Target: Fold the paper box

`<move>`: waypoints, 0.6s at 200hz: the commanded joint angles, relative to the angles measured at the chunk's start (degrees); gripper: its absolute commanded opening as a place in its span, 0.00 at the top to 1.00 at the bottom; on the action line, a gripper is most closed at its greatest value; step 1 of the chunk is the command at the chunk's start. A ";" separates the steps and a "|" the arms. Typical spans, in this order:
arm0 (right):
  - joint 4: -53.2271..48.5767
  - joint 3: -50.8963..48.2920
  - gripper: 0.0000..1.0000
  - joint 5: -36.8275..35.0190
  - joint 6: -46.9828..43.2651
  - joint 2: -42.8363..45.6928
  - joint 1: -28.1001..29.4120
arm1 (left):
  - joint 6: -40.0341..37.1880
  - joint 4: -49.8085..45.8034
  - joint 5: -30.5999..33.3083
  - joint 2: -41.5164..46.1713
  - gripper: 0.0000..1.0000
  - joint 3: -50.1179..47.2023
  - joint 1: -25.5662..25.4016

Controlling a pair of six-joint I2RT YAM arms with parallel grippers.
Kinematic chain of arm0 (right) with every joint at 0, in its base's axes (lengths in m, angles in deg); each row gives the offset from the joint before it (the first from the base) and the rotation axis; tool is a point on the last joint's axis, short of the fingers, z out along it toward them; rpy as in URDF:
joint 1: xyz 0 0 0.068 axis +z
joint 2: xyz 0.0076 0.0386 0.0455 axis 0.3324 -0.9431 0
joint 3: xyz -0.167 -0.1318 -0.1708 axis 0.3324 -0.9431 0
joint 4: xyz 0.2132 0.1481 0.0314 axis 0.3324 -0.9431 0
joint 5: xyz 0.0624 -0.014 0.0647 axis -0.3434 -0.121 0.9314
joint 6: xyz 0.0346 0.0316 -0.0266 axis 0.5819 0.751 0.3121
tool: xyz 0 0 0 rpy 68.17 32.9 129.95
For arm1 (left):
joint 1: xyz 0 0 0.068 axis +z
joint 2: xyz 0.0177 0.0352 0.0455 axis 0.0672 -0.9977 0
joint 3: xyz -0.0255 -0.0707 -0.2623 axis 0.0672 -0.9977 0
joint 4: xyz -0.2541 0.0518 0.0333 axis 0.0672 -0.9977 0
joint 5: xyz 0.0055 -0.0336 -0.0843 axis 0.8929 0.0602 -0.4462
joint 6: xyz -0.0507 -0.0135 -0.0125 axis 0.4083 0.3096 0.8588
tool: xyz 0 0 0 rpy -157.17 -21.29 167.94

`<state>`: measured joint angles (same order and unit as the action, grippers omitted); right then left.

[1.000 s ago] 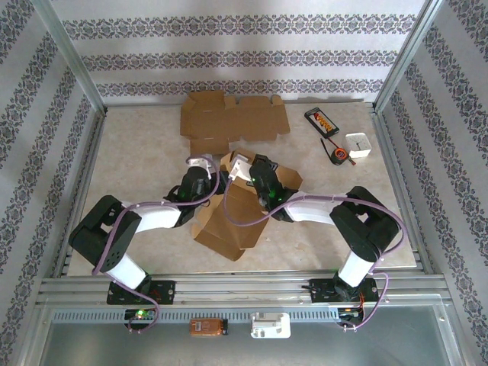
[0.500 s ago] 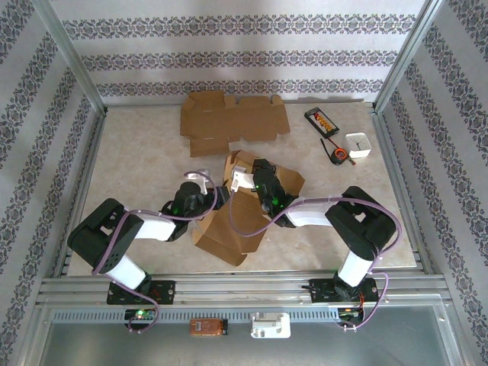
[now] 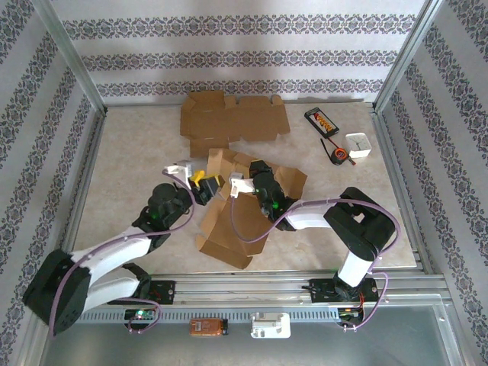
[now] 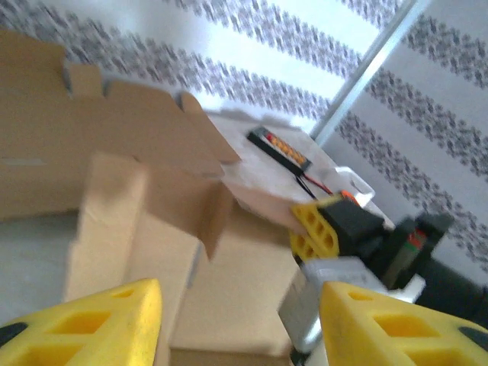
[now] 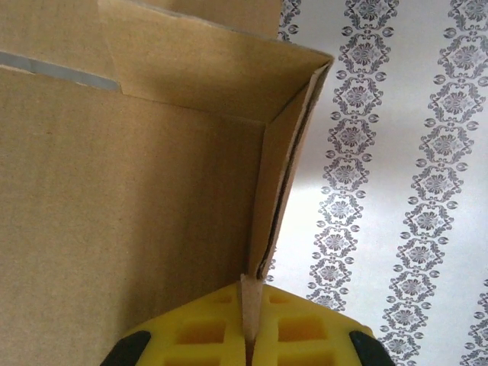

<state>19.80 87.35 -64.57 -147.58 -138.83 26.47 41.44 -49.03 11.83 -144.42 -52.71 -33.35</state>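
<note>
The paper box (image 3: 232,223) is a half-folded brown cardboard piece in the middle of the table, with one wall standing up at its far side. My right gripper (image 3: 239,185) is shut on the edge of that wall; in the right wrist view its yellow fingertips (image 5: 206,335) pinch the thin cardboard edge (image 5: 250,301) below a folded corner. My left gripper (image 3: 203,184) hangs just left of the box, apart from it. In the left wrist view the left gripper (image 4: 240,309) is open with nothing between its fingers, facing the box's flaps (image 4: 175,221) and the right gripper (image 4: 316,229).
A second flat cardboard blank (image 3: 229,120) lies at the back of the table. At the back right are a black holder with orange parts (image 3: 321,120), a small white box (image 3: 358,145) and a black-and-orange tool (image 3: 339,157). Metal frame posts border the table.
My left gripper has opened and drawn back to the left, away from the box. The right gripper has kept its hold on the wall, and the box has shifted slightly.
</note>
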 commanded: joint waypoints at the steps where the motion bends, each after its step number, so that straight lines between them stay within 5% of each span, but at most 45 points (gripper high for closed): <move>1: -1.10 -1.42 1.00 0.56 -2.75 0.48 0.96 | -0.76 -19.39 6.43 3.53 0.45 4.88 5.30; 15: -1.44 -0.99 1.00 0.40 -2.40 0.47 0.91 | 2.16 -29.37 7.10 3.01 0.47 8.81 10.21; 35: -1.67 -0.03 1.00 -0.02 -1.93 0.02 0.96 | -3.25 -31.08 -3.97 -0.85 0.46 12.95 14.34; 58: -2.45 0.61 1.00 0.42 -0.95 0.18 0.96 | -13.77 -35.21 -14.81 -7.85 0.46 18.73 14.59; 120: -3.49 0.79 0.99 1.70 -0.54 0.56 1.07 | -28.52 -35.30 -25.67 -26.32 0.44 31.76 16.92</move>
<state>20.08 87.64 -64.37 -147.91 -138.72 26.87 22.18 -80.63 -6.90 -165.71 -27.69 -18.27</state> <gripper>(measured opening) 0.066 0.558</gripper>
